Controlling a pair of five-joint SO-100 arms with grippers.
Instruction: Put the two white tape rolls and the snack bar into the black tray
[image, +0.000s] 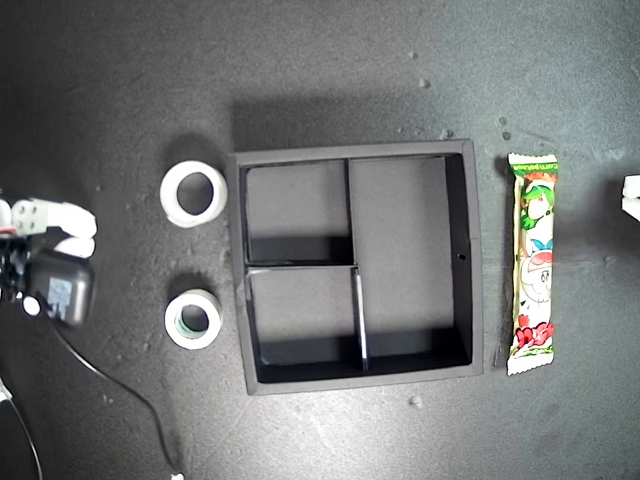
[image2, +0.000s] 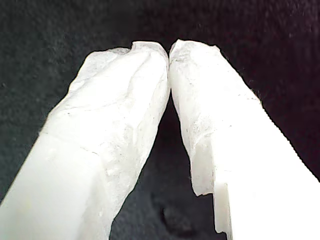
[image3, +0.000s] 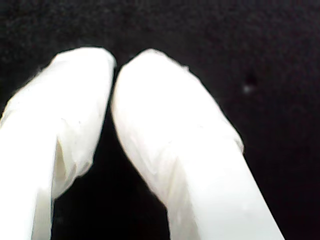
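- Centrally on the dark desk (image: 330, 60) in the exterior view sits the black tray (image: 476, 260), square and low-walled, with two small compartments toward 9 o'clock and one long compartment toward 3 o'clock; nothing lies in any of them.
- At 9 o'clock of the tray, just beside its outer wall, lies the plain white tape roll (image: 193, 194), flat on the desk.
- Toward 6 o'clock of that roll, still beside the tray wall, lies the green-rimmed white tape roll (image: 193, 319), also flat; the two rolls are apart from each other.
- At 3 o'clock of the tray, just outside its wall, the snack bar (image: 533, 263) lies lengthwise from 12 to 6 o'clock, running parallel to the wall.
- My first pincer (image2: 169, 48) has its white wrapped tips pressed together over bare dark desk, holding nothing.
- My second pincer (image3: 113, 67) likewise has its tips meeting, with nothing between them.
- At the exterior view's left edge an arm (image: 50, 255) shows white tips and a black body; which arm it is I cannot tell.
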